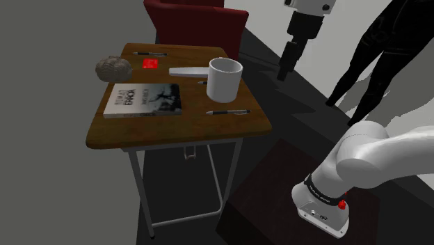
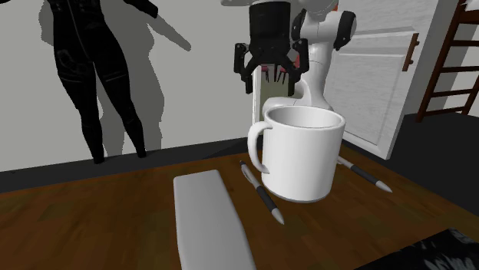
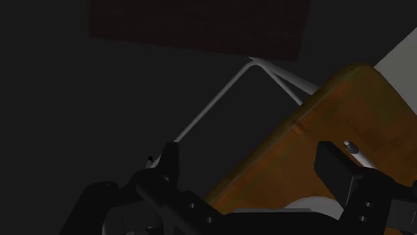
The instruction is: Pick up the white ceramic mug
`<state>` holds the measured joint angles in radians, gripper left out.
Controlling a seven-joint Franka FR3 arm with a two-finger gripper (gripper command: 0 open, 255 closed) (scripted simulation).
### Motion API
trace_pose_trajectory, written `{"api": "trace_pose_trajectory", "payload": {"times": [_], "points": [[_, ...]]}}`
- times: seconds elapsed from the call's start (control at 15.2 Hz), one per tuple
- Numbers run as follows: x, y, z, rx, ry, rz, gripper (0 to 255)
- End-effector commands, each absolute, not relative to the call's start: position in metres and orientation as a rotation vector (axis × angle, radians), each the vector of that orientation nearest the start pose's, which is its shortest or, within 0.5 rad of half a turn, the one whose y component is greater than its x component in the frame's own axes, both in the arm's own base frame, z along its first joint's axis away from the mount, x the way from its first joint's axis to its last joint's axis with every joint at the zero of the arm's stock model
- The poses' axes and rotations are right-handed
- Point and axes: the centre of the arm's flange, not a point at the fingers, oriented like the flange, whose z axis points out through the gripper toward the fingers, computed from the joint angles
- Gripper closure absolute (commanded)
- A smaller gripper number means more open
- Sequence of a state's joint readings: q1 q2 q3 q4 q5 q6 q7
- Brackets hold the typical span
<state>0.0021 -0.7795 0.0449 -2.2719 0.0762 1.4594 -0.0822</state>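
1. White mug [image 1: 224,78] [image 2: 299,153]: stands upright on the wooden table [image 1: 181,127] [image 2: 92,222], near the edge on the shoulder view's right. Its handle is turned toward the second exterior view's left.
2. Gripper [image 1: 285,69] [image 2: 269,73] [image 3: 250,160]: all black, in the air and pointing down. Its two fingers [image 3: 168,159] stand apart with nothing between them, so it is released.
3. Mug and gripper: in the shoulder view the gripper hangs off the table's right edge, clear of the mug and not touching it. In the second exterior view it appears behind the mug and above its rim. In the wrist view a corner of the table [image 3: 314,133] lies beyond the fingers.
4. Neighbours of the mug: a flat grey block [image 1: 188,72] [image 2: 209,218] on the handle side, with a first pen [image 2: 261,192] between block and mug, and a second pen [image 2: 365,175] on the mug's other side.
5. Farther along the table: a book [image 1: 144,99] and a grey rock [image 1: 113,67].
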Motion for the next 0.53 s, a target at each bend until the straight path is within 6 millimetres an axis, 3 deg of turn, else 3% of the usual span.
{"api": "trace_pose_trajectory", "payload": {"times": [0.0,0.46], "points": [[0.297,0.028,0.618,-3.09,-0.19,0.05,0],[0.345,0.103,0.625,-3.116,-0.139,-0.041,0]]}}
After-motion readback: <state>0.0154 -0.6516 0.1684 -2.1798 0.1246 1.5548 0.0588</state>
